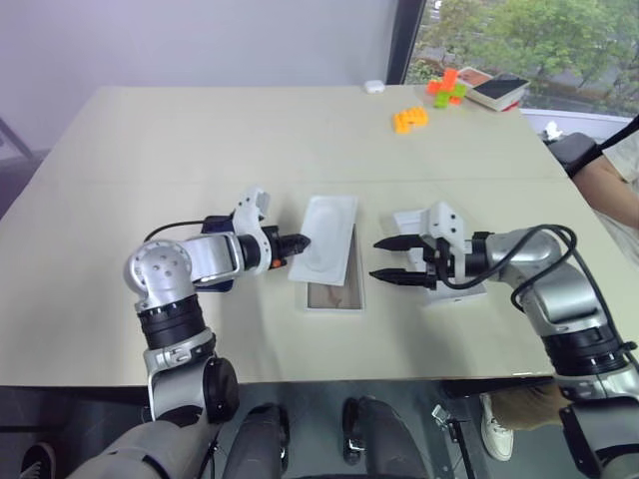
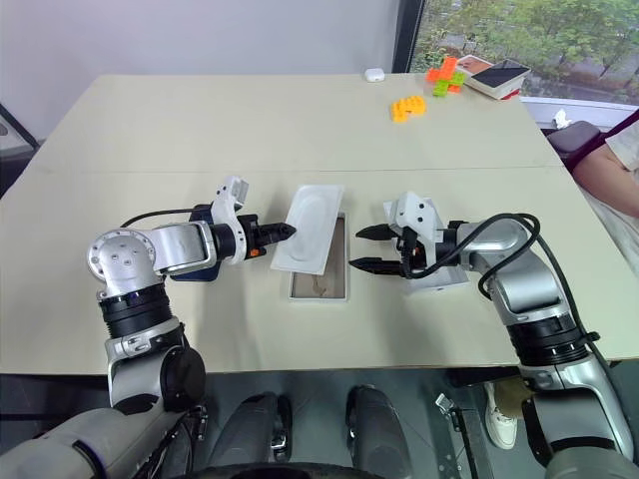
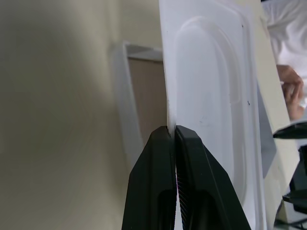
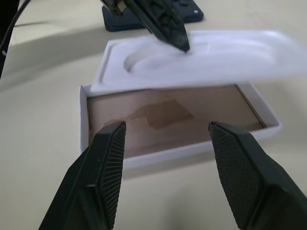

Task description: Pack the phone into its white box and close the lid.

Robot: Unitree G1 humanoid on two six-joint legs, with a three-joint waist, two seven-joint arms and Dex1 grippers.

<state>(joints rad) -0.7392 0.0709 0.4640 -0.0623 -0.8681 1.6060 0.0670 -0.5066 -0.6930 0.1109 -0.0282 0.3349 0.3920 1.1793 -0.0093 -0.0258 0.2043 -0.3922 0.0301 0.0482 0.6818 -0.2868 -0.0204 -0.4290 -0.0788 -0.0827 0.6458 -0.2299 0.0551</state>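
Left wrist view: left end effector (image 3: 173,136) pinches insert (image 3: 211,96).

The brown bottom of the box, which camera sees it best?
The right wrist view: the box lies open ahead, its brown floor nearly all visible under the lifted white insert. Both head views show just a strip of floor below the insert. The left wrist view shows a sliver beside it.

light: soft daylight | source: window, far right | blur: insert (image 4: 201,57) smeared
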